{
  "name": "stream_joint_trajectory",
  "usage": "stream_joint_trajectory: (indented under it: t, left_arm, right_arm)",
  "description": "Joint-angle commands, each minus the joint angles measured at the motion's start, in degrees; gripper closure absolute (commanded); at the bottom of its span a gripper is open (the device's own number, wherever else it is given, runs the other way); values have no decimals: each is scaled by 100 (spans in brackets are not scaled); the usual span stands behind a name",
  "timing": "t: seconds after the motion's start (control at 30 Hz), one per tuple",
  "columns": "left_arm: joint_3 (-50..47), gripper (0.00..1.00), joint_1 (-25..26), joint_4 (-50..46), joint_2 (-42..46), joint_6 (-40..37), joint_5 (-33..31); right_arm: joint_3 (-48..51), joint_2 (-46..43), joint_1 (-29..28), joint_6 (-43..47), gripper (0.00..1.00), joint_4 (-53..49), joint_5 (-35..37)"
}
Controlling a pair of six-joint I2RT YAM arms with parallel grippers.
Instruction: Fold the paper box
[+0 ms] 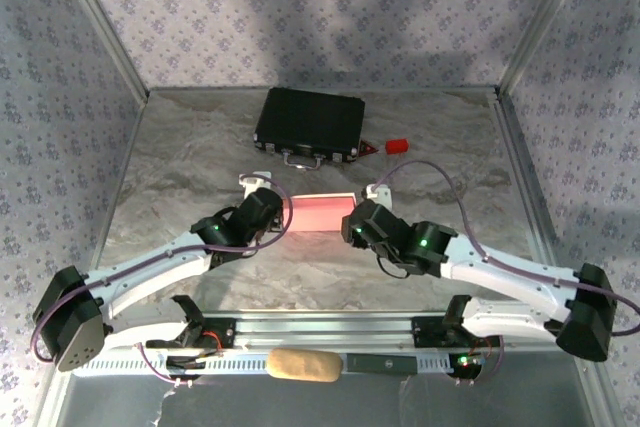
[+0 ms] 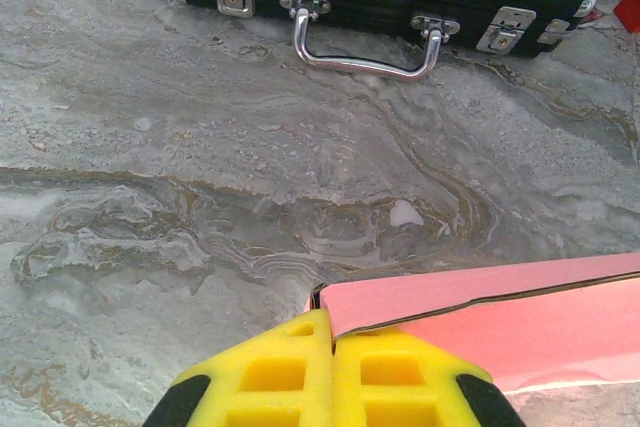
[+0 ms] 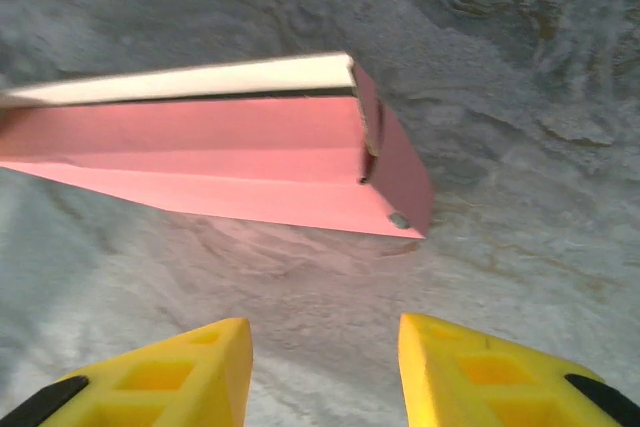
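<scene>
Lilac patterned walls (image 1: 60,97) and metal posts (image 1: 100,22) enclose a grey marbled worktop (image 1: 180,147). At its middle, the left gripper (image 2: 333,332), fingers pressed together, pinches the left end of the pink paper box (image 1: 320,215). The right gripper (image 3: 322,332) stands spread, just clear of the box's right end. A black case (image 1: 310,125) and a red block (image 1: 397,145) sit near the far edge.
</scene>
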State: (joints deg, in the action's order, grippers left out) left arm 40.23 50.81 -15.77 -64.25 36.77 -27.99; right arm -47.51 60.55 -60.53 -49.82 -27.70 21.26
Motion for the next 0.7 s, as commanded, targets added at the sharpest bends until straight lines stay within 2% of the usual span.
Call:
stream_joint_trajectory:
  t: [0.0,0.13,0.23,0.33,0.43,0.67]
  left_arm:
    - [-189,100,70,-798,-224,139,240]
    - [-137,100,96,-805,-259,144,228]
    - [-56,100,138,-839,-335,137,200]
    - [-16,100,186,-841,-417,130,172]
    - [35,100,223,-855,-479,161,138]
    - [103,100,271,-884,-536,159,76]
  right_arm:
    - [-58,-413,3,-374,53,232,-335]
    - [-34,-775,146,-968,44,141,-289]
    - [14,-1006,554,-1672,33,6,-508]
    - [119,-1009,1297,-2285,26,299,-1211]
    - [259,-747,1967,-2749,25,844,-2257]
    - [137,77,2684,-3860,26,860,-3685]
